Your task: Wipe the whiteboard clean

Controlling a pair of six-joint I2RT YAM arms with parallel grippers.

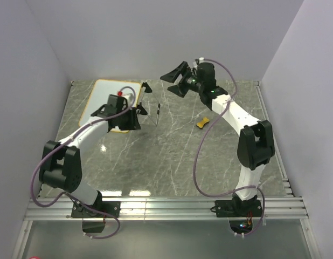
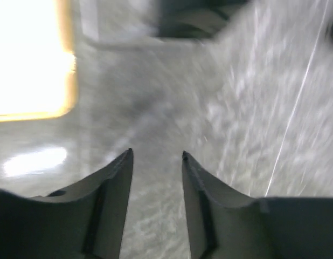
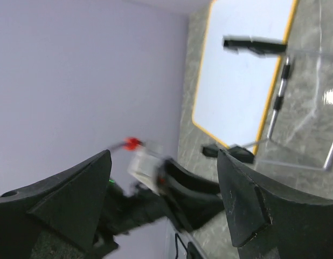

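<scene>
The flat white rectangular whiteboard (image 1: pixel 106 95) with rounded corners and a thin yellow-orange rim lies on the grey marble-patterned table (image 1: pixel 172 156). It is at the far left, turned slightly askew. The part of its face that shows is plain white, and in the left wrist view it is washed out by glare.

The left gripper (image 2: pixel 155 157) is over the board's near right corner. Its dark fingers are parted by a modest gap, with only bare marble between them.

The right gripper (image 1: pixel 177 82) is raised to the right of the board's far edge, spread wide and empty.

A thin silver wire stand (image 3: pixel 279 94) lies along the board's right rim, one foot overlapping the face. A slim dark rod of the stand lies just right of the board. A small yellow bone-shaped eraser (image 1: pixel 203 122) lies further right, well apart.
</scene>
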